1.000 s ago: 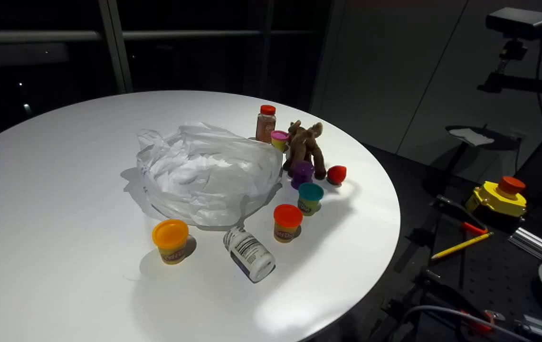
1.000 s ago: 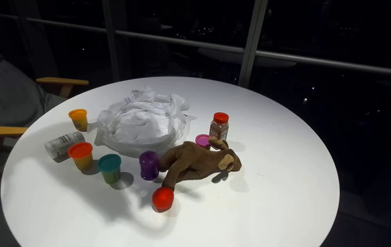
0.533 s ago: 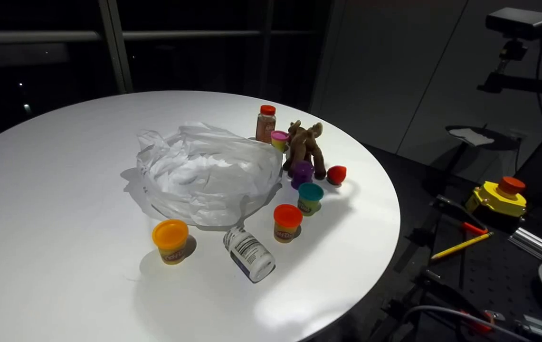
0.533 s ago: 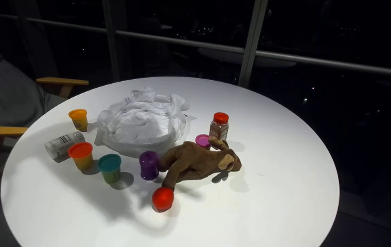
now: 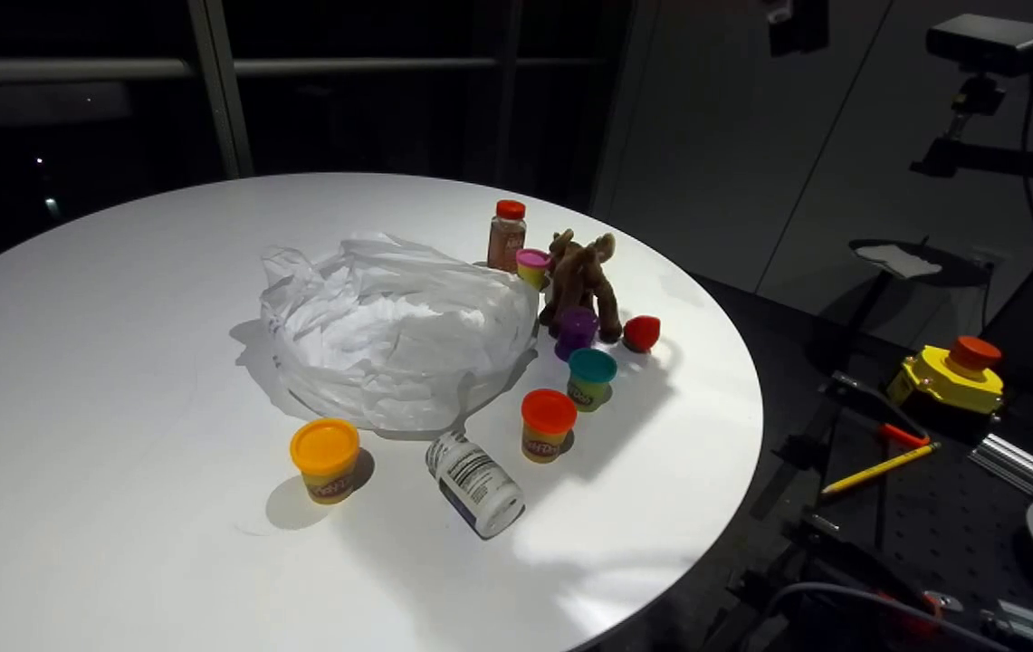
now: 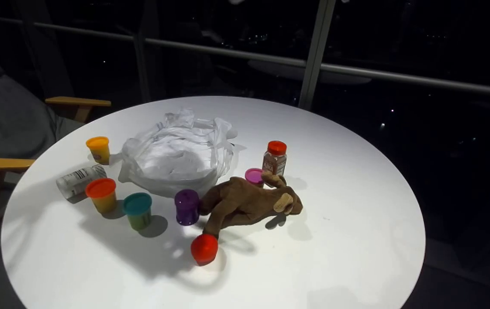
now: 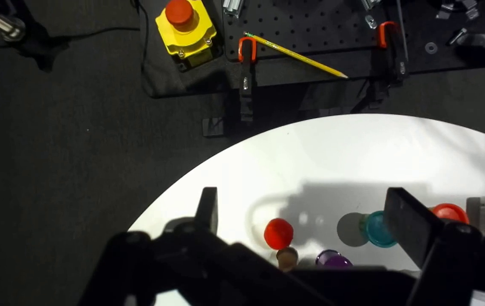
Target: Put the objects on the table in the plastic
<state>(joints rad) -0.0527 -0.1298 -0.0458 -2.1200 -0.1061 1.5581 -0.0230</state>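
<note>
In an exterior view, a crumpled plastic bag (image 5: 407, 389) sits on a round white table (image 5: 118, 380), its mouth facing up. In front of it an orange-lidded tub (image 5: 326, 460) stands upright, and a white bottle (image 5: 476, 485) lies on its side, its narrower end toward the bag. To the right, a red-lidded tub (image 5: 547, 426) and a teal-lidded tub (image 5: 590, 380) stand upright near each other. Away from the table, a pencil (image 5: 881, 468) and a yellow box (image 5: 948, 380) with a red knob rest on a dark bench (image 5: 919, 532).

In an exterior view, a grey chair (image 6: 4, 120) with wooden arms stands beside the table. A brown plush animal (image 6: 245, 201) rests on the table, a purple cup (image 6: 187, 207) and a small red piece (image 6: 204, 249) just beside its legs. Behind the animal, partly hidden, is a pink-lidded tub (image 6: 254, 176), with a red-capped bottle (image 6: 275, 159) upright next to it. Both exterior views show the tubs, bottles, cup, red piece and animal outside the bag.

In the wrist view, the gripper (image 7: 302, 204) shows at the bottom, its fingers (image 7: 412, 225) spread wide apart above the table. Framed between them on the table are the small red piece, the animal's foot and the purple cup. One finger partly covers the teal-lidded tub; the red-lidded tub and the white bottle are past that finger, toward the right edge.
</note>
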